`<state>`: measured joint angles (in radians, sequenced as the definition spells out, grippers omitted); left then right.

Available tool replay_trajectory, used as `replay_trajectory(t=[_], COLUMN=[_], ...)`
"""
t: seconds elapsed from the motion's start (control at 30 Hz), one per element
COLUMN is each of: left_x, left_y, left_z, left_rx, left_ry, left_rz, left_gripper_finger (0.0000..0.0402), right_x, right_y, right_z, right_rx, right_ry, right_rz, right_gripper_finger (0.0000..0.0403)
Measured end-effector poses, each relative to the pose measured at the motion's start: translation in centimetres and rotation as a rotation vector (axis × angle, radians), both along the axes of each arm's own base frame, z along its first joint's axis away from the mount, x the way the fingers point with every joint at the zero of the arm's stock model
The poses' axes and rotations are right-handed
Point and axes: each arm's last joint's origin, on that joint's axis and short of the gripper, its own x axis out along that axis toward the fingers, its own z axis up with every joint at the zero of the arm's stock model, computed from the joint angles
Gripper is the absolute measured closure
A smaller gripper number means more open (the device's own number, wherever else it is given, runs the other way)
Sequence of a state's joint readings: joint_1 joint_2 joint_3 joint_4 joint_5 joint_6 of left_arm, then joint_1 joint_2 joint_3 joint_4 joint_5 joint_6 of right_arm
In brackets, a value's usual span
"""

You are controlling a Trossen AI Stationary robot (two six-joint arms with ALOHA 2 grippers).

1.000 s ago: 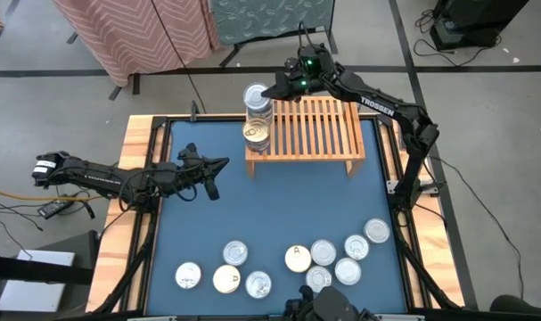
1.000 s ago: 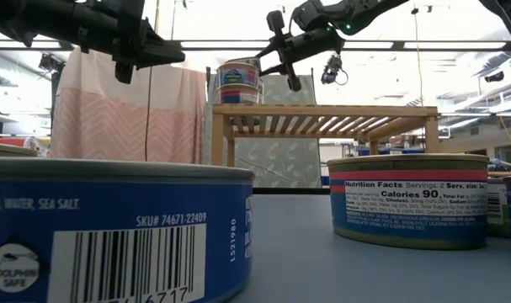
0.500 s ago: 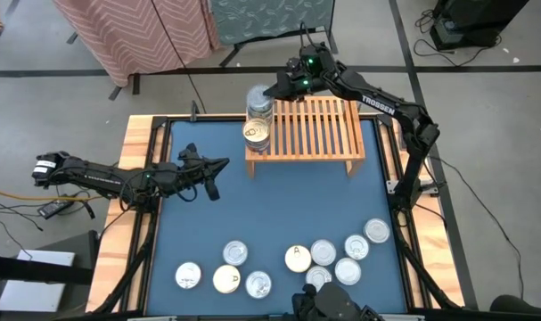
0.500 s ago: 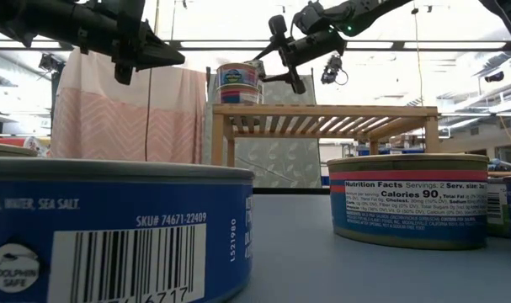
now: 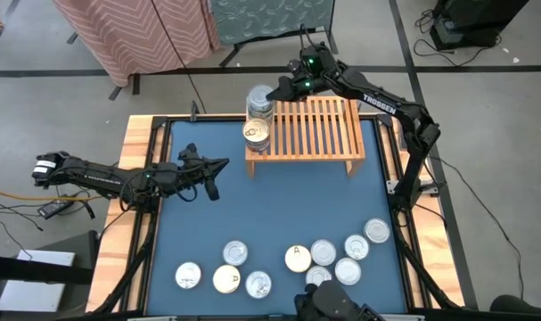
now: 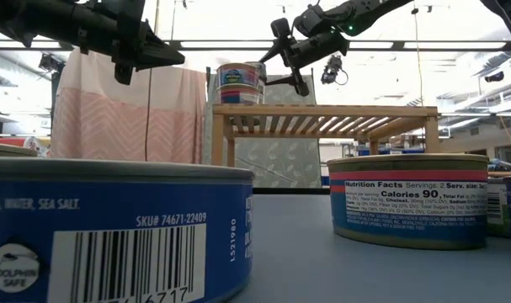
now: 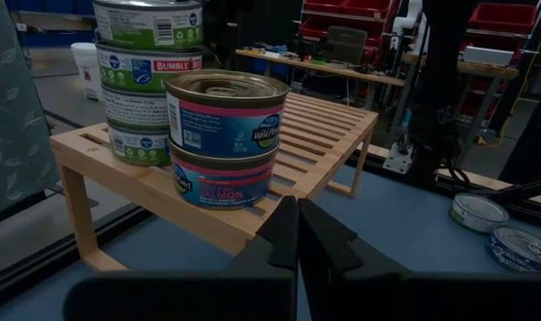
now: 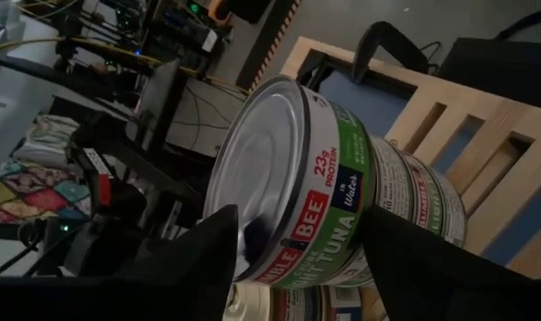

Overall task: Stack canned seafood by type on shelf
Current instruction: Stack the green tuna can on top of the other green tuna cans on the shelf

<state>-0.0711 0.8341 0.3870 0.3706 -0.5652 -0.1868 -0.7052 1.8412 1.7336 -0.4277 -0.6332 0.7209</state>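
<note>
Right gripper (image 5: 272, 90) has just let go: a second ago its fingers were pinched on the top tin of the tall stack (image 5: 259, 101); now they stand apart on either side of it, and the arm has backed off slightly to the right. The tin stays put on the stack. I judge this placement done; next comes fetching another tin from the table.

Shelf (image 5: 319, 134) holds two stacks at its left end. The tall stack at the far corner is four tins in the left wrist view, green-labelled on top (image 7: 148, 22), the lower ones also tuna as far as the labels read. The short stack (image 7: 224, 138) just beside it, nearer the front edge, is two gold-topped salmon tins with pink bands. The rest of the slats are bare.

Loose tins (image 5: 297, 259), about nine, lie in a row near the table's (image 5: 279, 209) front edge, well apart from the shelf, mostly silver-topped, a couple cream.

Left gripper (image 5: 215, 169) hovers over the table's left side, fingers together, holding nothing.
</note>
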Motion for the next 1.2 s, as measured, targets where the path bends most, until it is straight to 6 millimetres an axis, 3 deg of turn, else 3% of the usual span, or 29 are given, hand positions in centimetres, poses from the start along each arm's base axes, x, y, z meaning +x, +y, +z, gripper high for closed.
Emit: replay_trajectory(t=[0.83, 1.2], left_x=[0.0, 0.0], left_y=[0.0, 0.0], left_z=[0.0, -0.1], left_rx=[0.002, 0.003], left_ry=[0.005, 0.009], left_rz=[0.000, 0.000], left_gripper_finger=[0.0392, 0.0392], right_x=[0.2, -0.8], right_y=[0.3, 0.7], right_z=[0.2, 1.7], right_rx=[-0.047, -0.162], right_ry=[-0.012, -0.028], right_rz=[0.041, 0.032], right_gripper_finger=[0.0171, 0.0171])
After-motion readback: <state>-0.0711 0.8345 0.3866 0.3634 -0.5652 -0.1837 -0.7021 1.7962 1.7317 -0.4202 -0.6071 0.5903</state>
